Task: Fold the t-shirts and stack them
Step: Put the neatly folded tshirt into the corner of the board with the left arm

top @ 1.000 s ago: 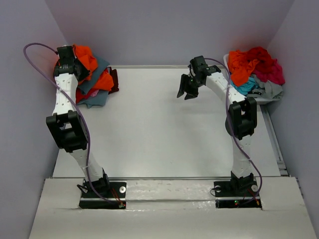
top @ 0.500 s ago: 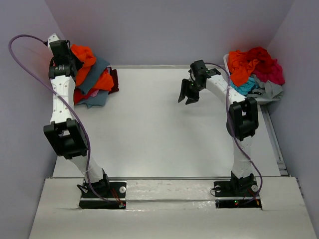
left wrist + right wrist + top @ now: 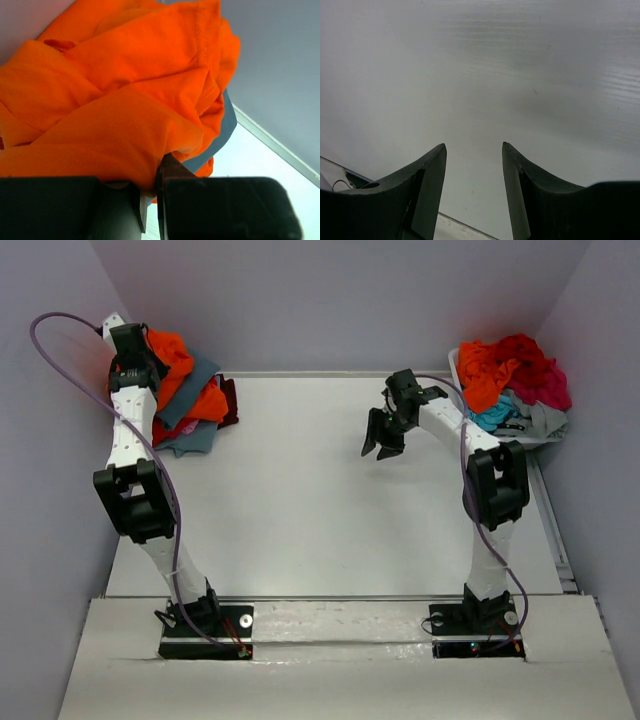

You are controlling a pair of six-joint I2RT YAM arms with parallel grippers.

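My left pincer (image 3: 150,200) is clamped on the orange shirt (image 3: 125,100), tips buried in folds, so no clue how much I've got. It's up over the far-left pile (image 3: 195,412), wall (image 3: 280,60) just beside. Right pincer (image 3: 474,170) hangs spread apart over the table (image 3: 520,75), well apart from everything.

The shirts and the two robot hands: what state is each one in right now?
Left hand: shut, pinching the orange t-shirt.
Orange t-shirt: bunched up, gripped at a fold.
Right hand: open, holding nothing.
Left pile: rumpled, loosely layered shirts.
Right pile: jumbled, unfolded shirts.
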